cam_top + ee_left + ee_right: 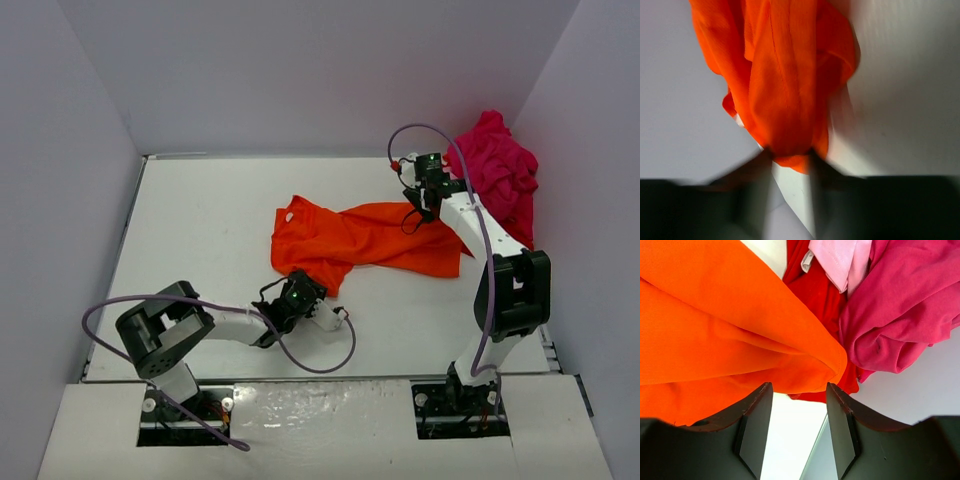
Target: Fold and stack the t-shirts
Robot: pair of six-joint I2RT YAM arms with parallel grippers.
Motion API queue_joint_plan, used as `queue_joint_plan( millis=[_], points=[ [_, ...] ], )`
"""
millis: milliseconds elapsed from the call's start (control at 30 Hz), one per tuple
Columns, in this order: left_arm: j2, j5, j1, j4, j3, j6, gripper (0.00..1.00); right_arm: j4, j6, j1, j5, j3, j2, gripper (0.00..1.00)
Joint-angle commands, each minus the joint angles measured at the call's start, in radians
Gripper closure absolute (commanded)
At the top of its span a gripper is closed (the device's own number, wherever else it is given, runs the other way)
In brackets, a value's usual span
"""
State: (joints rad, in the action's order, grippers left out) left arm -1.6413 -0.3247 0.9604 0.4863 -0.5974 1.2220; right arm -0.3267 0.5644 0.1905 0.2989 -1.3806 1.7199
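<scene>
between left fingers (751, 172), orange t-shirt (785, 75)

**Orange t-shirt (785, 75) meets my blurred fingers (747, 172)**

My left gripper (789, 159) fills the near edge of the view, and both dark fingers are smeared by blur. The near end of the shirt lies between their tips, gathered into a narrow bunch that touches a finger on each side. From there the cloth widens toward the far edge in long lengthwise folds and runs out of view. The white table (900, 100) shows to the right of it, and the grey surface beyond its edge to the left. With the blur, I cannot tell whether I am clamped on the cloth.
</scene>
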Motion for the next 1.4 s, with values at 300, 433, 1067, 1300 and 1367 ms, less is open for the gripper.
queue_joint_plan(
  millis=[300,433,1067,1300,1367],
  points=[
    [-0.004,-0.093,-0.041,0.249,-0.2,0.041,1.0,0.02,-0.009,0.006,-0.006,0.032,-0.044,0.58],
    [0.053,-0.122,-0.1,0.203,-0.253,0.033,1.0,0.02,-0.018,0.016,-0.009,0.026,-0.034,0.58],
    [0.349,0.142,-0.346,-0.836,-0.565,-0.426,1.0,-0.096,0.021,0.135,-0.073,0.04,0.002,0.6],
    [0.266,0.2,-0.355,-0.882,-0.655,-0.432,1.0,-0.193,0.049,0.134,-0.139,0.048,-0.043,0.53],
    [0.241,0.184,-0.356,-0.857,-0.654,-0.422,1.0,-0.277,0.059,0.136,-0.183,0.055,-0.045,0.53]
  ],
)
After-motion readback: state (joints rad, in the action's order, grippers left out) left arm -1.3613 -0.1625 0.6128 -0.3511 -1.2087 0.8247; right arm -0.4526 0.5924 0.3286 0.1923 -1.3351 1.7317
